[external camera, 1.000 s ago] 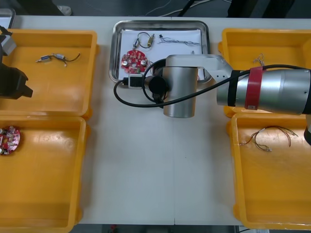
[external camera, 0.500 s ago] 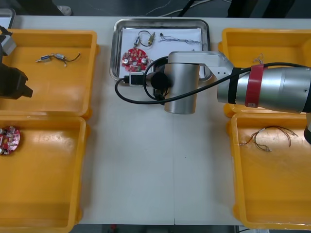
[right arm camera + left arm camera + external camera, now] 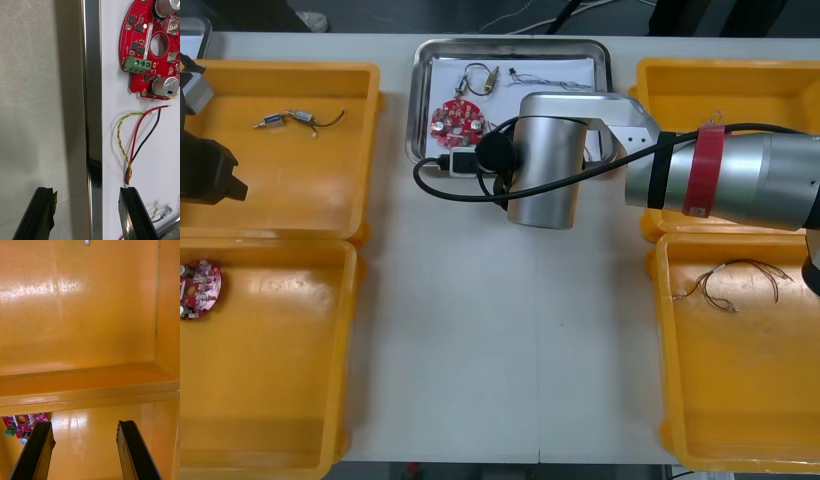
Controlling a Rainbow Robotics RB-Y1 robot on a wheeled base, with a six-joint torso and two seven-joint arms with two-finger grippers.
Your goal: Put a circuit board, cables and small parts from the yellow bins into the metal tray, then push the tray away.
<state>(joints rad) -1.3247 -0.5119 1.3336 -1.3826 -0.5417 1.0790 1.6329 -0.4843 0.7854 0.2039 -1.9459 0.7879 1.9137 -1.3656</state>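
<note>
On the light tabletop, the metal tray is straddled at its rim by the right claw, fingers apart. A red circuit board and a red, black and yellow cable are seen inside. The left claw is held apart above the left yellow bins.

The metal tray sits at the far middle of the worktop. In the tray, a circuit board lies at the left, with cables behind it. Left of the tray, the far-left bin holds a short cable, and the near-left bin holds a second board. Right of the tray, the far-right bin holds thin wires, and the near-right bin holds loose cables. The right gripper straddles the tray's near rim. The left gripper hangs above the left bins.
</note>
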